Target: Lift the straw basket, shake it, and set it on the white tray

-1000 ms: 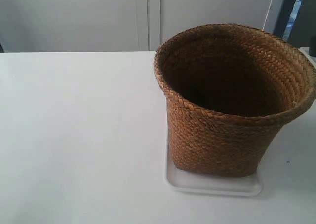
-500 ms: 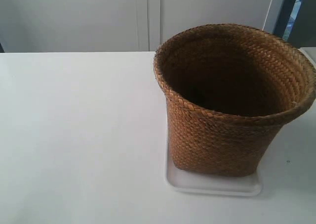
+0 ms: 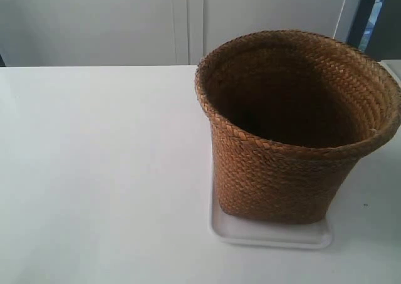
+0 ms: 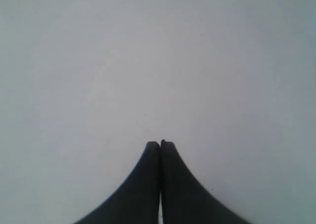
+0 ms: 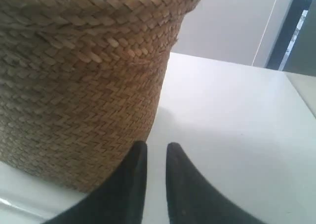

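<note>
The straw basket (image 3: 282, 171) stands upright on the white tray (image 3: 269, 237) at the exterior view's right, its dark interior empty as far as I can see. In the right wrist view, the basket's braided wall (image 5: 84, 85) fills one side, with the tray's rim (image 5: 15, 199) below it. My right gripper (image 5: 157, 147) is open with a narrow gap, close beside the basket's lower wall, holding nothing. My left gripper (image 4: 160, 144) is shut and empty over bare white table. Neither gripper shows in the exterior view.
The white table (image 3: 94, 171) stretches wide to the exterior view's left of the basket. Behind it is a pale wall with panel seams (image 3: 188, 21). A dark upright frame (image 3: 363, 11) stands at the back right.
The basket and tray have stayed still. A small dark shape at the exterior view's right edge, behind the basket's rim, is gone.
</note>
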Action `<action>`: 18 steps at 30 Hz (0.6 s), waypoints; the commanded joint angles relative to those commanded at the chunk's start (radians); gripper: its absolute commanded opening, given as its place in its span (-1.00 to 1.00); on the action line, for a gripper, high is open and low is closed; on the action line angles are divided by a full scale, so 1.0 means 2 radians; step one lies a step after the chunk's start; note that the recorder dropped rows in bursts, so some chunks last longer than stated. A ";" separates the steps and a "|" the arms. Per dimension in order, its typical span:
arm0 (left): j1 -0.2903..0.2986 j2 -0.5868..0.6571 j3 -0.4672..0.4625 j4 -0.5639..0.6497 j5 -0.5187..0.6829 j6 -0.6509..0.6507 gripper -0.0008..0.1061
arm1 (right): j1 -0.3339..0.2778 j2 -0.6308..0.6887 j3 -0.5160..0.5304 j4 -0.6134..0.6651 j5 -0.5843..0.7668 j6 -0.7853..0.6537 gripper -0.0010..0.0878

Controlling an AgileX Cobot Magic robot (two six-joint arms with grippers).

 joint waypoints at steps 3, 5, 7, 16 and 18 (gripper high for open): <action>0.000 0.000 0.000 0.000 0.000 0.000 -0.99 | 0.000 0.000 0.000 0.004 0.016 0.000 -0.64; 0.000 0.000 0.000 0.000 0.000 0.000 -0.99 | 0.000 0.000 0.000 0.004 0.016 0.000 -0.64; 0.000 0.000 0.000 0.000 0.000 0.000 -0.99 | 0.000 0.000 0.000 0.004 0.016 0.000 -0.64; 0.000 0.000 0.000 0.000 0.000 0.000 -0.99 | 0.000 0.000 0.000 -0.036 0.017 -0.013 -0.64; 0.000 0.000 0.000 0.000 0.000 0.000 -0.99 | 0.000 0.000 0.000 -0.036 0.017 -0.012 -0.64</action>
